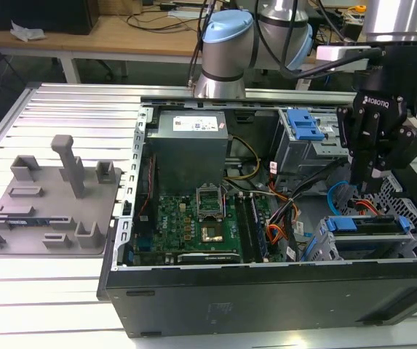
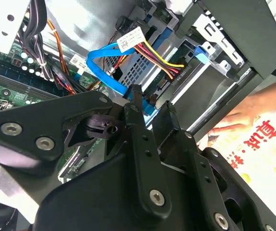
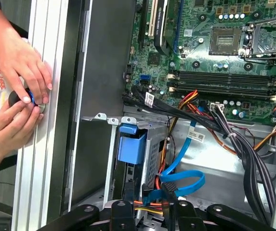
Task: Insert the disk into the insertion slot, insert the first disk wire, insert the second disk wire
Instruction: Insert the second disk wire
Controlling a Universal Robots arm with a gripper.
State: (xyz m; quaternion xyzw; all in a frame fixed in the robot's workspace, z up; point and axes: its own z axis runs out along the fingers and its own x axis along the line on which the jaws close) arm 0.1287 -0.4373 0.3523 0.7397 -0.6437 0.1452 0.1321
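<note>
My pincer hangs over the drive cage, at the front corner of the open computer case on the exterior view's right. In the second wrist view my two fingers stand part open with a gap between them, and they seem to be around the plug end of the light-blue cable, not yet closed on it.

The disk with its blue frame looks to be already lying inside the cage, so I judge the first step done. In the first wrist view the cage's blue latch is beside the bay opening, and the blue cable loops just in front of my fingertips. The orange-red wires run down along the cage wall toward the drive's back edge; whether their black plug is seated I cannot tell, because it is hidden below my fingers. So the wiring is either half done or still being worked, with the blue cable the one I am nearest to now.

A person's hands are busy with a small round thing on the ribbed table just outside the case wall, apart from my work. A grey holder block sits on the far side of the case from the cage.
</note>
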